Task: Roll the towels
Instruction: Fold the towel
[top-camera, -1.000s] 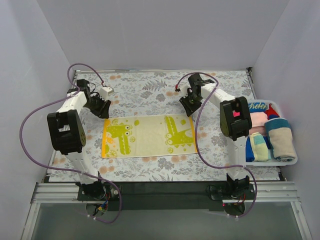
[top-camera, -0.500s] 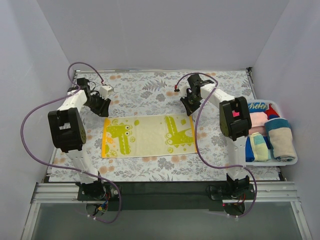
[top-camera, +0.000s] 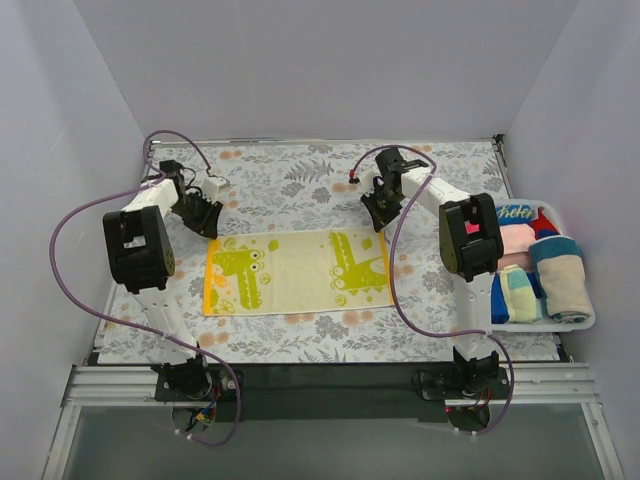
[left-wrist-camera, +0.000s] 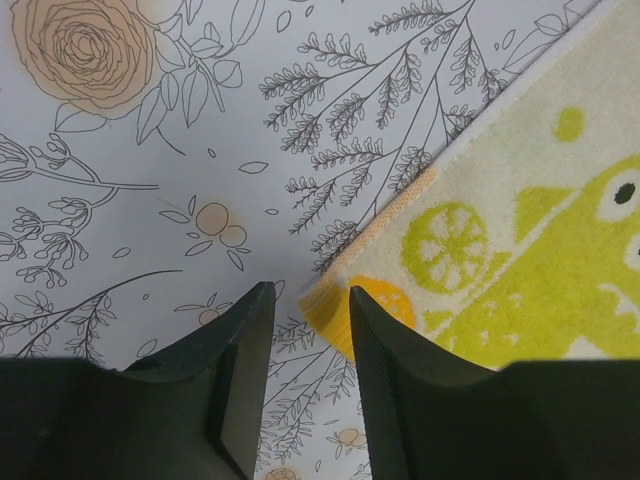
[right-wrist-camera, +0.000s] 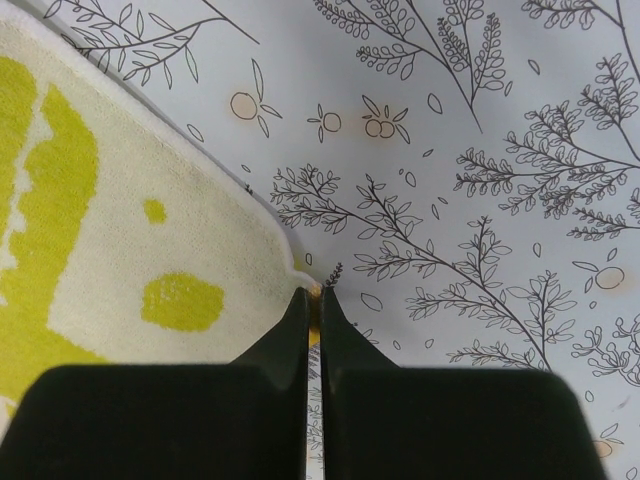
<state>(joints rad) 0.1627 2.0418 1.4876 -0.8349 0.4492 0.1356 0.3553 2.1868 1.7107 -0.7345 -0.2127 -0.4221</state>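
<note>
A yellow patterned towel with green crocodile prints lies flat on the floral table covering. My left gripper is at its far left corner. In the left wrist view the gripper is open, with the orange towel corner lying between the jaws. My right gripper is at the far right corner. In the right wrist view it is shut on the tip of the towel corner.
A white slotted basket stands at the right table edge. It holds several rolled towels, among them a beige one, a pink one and a pale yellow one. Purple cables loop beside both arms.
My left arm and its cable have shifted slightly, with its gripper still at the towel's far left corner. The right gripper and the towel have barely moved.
</note>
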